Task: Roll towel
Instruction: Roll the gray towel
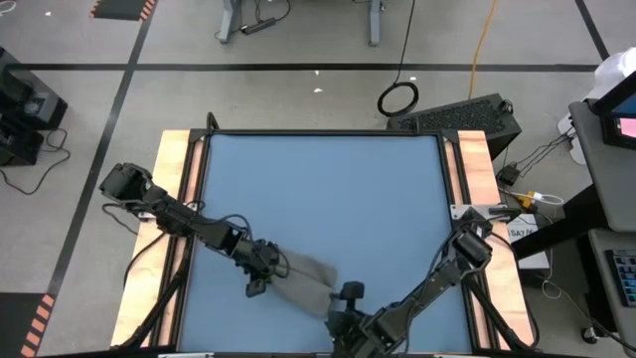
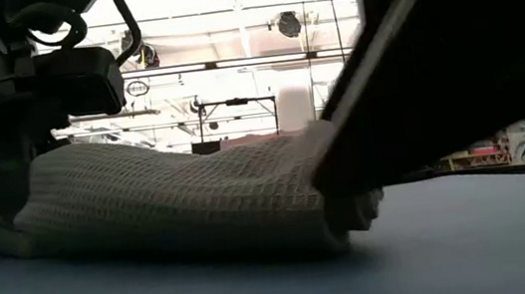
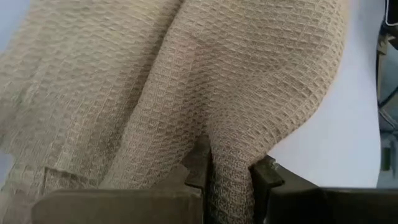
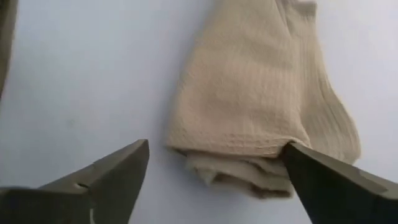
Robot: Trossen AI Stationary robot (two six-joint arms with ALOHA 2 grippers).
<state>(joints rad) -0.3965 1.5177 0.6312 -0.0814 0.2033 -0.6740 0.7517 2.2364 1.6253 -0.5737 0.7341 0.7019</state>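
The towel (image 1: 310, 284), a waffle-weave cloth that looks beige in the wrist views, lies bunched into a thick, layered bundle (image 2: 180, 207) near the table's near edge. My left gripper (image 1: 264, 272) stands at its left end, shut on the cloth (image 3: 229, 177). My right gripper (image 1: 347, 302) is at the bundle's right end. It is open, and the layered end of the towel (image 4: 249, 168) lies between its spread fingers (image 4: 214, 171). My left gripper pinches a raised fold of the towel (image 3: 231, 149) between its two fingers, coming in slanting downward from the table's left. The rest of the towel spreads away from the fingers and lies on the table. My right gripper has one fingertip (image 4: 298, 158) at the edge of the towel's layered end; I cannot tell whether it touches.
The blue tabletop (image 1: 328, 189) stretches bare toward the far edge, with wooden rails (image 1: 184, 169) along both sides. The right arm (image 2: 452, 53) fills the right side of the low view.
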